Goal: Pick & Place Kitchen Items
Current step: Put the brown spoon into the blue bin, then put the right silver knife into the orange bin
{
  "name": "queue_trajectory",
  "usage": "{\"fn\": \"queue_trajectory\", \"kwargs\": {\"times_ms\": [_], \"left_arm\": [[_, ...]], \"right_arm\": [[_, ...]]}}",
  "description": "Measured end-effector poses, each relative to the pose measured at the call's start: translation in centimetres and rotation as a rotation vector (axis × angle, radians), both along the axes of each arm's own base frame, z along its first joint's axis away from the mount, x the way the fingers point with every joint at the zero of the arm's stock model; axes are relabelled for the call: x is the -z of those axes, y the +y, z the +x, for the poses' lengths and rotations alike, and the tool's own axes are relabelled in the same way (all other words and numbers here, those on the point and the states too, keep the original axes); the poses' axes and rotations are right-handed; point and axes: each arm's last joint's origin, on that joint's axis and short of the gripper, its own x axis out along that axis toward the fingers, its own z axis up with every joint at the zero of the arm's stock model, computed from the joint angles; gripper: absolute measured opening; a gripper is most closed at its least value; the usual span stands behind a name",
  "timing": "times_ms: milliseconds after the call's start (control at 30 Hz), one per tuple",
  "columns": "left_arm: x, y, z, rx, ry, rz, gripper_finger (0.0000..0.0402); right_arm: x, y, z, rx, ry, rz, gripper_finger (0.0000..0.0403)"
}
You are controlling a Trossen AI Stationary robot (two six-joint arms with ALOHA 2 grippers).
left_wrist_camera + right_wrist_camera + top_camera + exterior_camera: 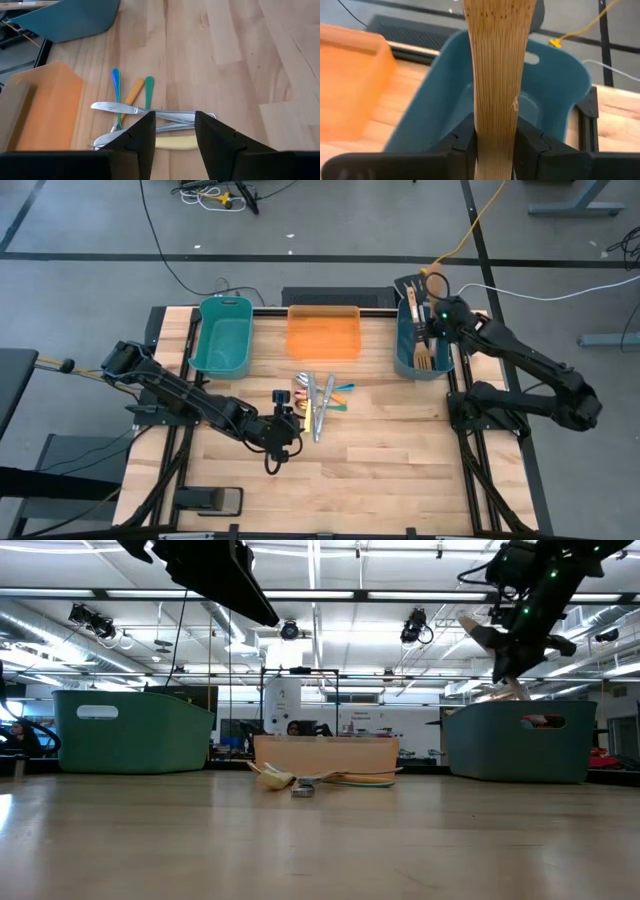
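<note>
Table [380,460] carries a teal tub [421,350] directly under the right tool [495,145], which is clamped on a wooden spatula [497,75] held upright, long axis pointing down into the tub; a release should drop it in. Cutlery [320,398] lies just ahead of the left tool [172,137], whose fingers stand apart, empty, above a knife [150,111] lying crosswise between them. That arm is much the nearer.
</note>
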Motion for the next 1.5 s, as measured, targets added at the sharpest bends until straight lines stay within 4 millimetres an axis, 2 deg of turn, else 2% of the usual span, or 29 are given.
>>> {"fn": "queue_trajectory", "kwargs": {"times_ms": [467,1100,1167,1333,1500], "left_arm": [[0.0,-0.1,0.0,0.008,0.002,-0.029,0.0142],[0.0,-0.1,0.0,0.005,0.001,-0.035,0.0142],[0.0,-0.1,0.0,0.007,0.001,-0.033,0.0142],[0.0,-0.1,0.1,0.008,-0.004,-0.035,0.0142],[-0.1,-0.2,0.2,0.009,-0.022,-0.042,0.0142]], "right_arm": [[3.2,-2.0,1.8,-0.006,0.107,0.17,0.0094],[3.5,-2.1,1.6,0.021,0.079,0.223,0.0094],[3.5,-2.1,1.6,0.021,0.08,0.223,0.011],[3.5,-2.1,1.6,0.03,0.089,0.213,0.0179],[3.5,-2.2,1.6,0.03,0.078,0.203,0.0192]]}}
